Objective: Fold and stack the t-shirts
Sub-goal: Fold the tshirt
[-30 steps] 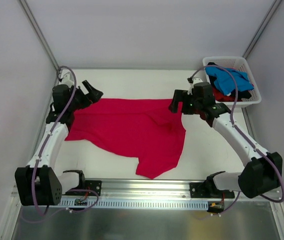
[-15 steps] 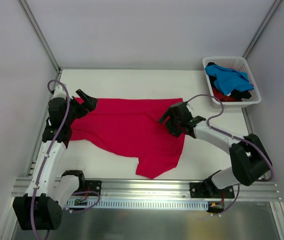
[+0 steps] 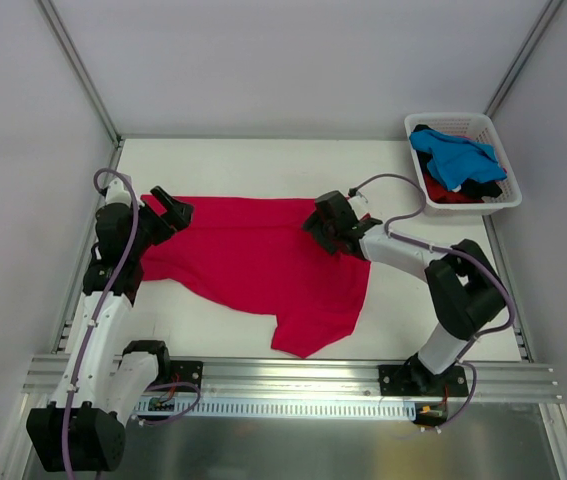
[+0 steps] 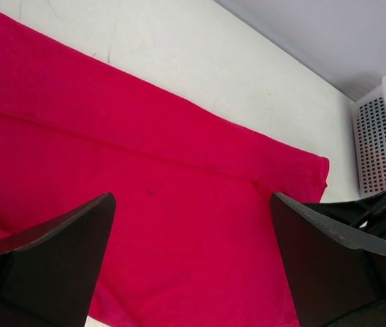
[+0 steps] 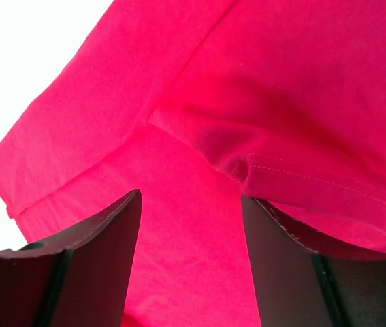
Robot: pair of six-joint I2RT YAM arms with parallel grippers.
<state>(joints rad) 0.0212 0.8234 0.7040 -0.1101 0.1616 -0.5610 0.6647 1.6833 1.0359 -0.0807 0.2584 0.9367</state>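
While the bright crimson-red cloth t-shirt [image 3: 253, 255] lay spread on the white table [image 3: 263, 165], its long axis running left to right between the two arms, neither gripper had hold of it. The left gripper [image 3: 170, 208] hovered at the shirt's far left corner, jaws wide apart and empty in the left wrist view, the cloth stretching away from it to the right. The right gripper [image 3: 323, 225] hung over the shirt's right part, jaws likewise apart, astride a puckered stitched fold [image 5: 247, 163]; whether its fingers touched the cloth could not be told. A loose flap [image 3: 308, 320] trailed toward the near edge, nearer the right arm. The white slatted plastic basket [image 3: 450, 118] in the far right corner held a bright blue shirt [image 3: 453, 158] and darker ones. Each arm looked best placed to take its own end of the far edge.
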